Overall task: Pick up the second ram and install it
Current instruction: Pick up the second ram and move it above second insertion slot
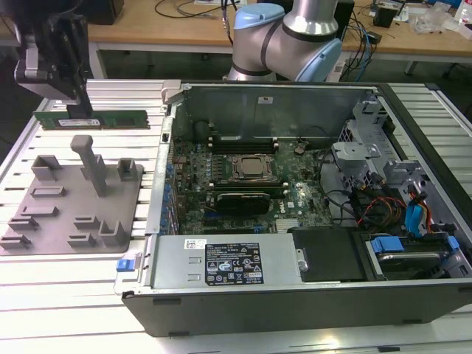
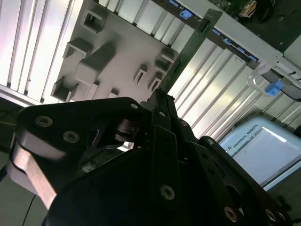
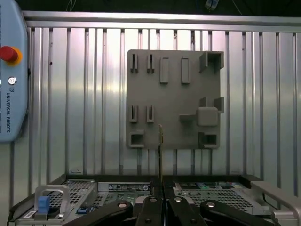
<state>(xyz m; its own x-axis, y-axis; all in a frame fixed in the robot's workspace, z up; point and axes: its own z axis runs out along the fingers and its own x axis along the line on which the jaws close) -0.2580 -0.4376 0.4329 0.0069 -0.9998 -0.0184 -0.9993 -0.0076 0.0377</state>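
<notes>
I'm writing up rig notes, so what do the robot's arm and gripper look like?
The arm is silver-grey tubing with rounded light-blue joint caps. The gripper is black, built of flat linkage bars with visible screws.

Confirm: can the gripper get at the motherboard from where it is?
Probably yes. The case lies open on top with the motherboard uncovered. The gripper, jaws shut on the second ram, hangs to the exterior view's left of it.
</notes>
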